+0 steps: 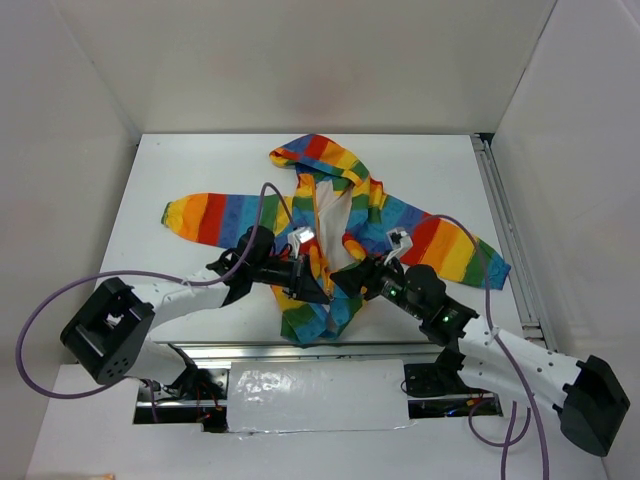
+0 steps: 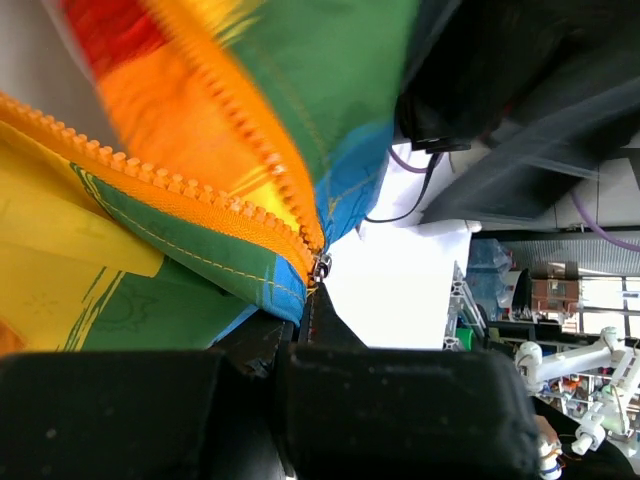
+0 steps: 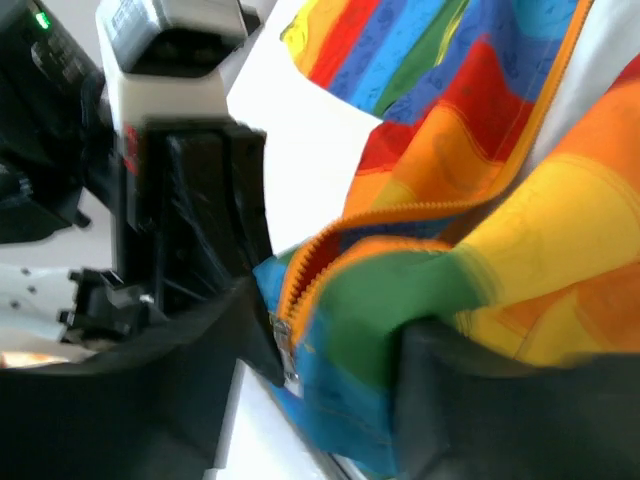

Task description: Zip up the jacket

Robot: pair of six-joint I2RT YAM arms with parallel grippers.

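- Nearest to us, the left gripper [image 1: 308, 283] and the right gripper [image 1: 348, 278] meet at the bottom front of the jacket [image 1: 400, 220], which lies on the white table [image 1: 200, 170].
- Our left gripper looks closed, or nearly so, pinching the blue hem [image 2: 285, 285] just beside the slider [image 2: 320, 267]. The contact is blurred, so we judge this rather than see it plainly.
- Our right gripper is open around a bunch of green and blue cloth on the other side of the opening. Its fingers are dark and out of focus.
- The slider sits at the very bottom of the orange zipper [image 2: 180, 195], and the two rows of teeth part right above it, so we judge the zip barely begun.
- Farther up, the front lies open on the white lining [image 1: 335, 215], with the hood [image 1: 325, 160] at the far end.
- Risks we see:
  - The cloth is bunched near the slider, so a fold could be drawn into it and jam it.
  - If the hem slips from our left gripper, the whole jacket would ride up with the pull and the teeth would not close.
  - A sideways pull could skew the two rows.
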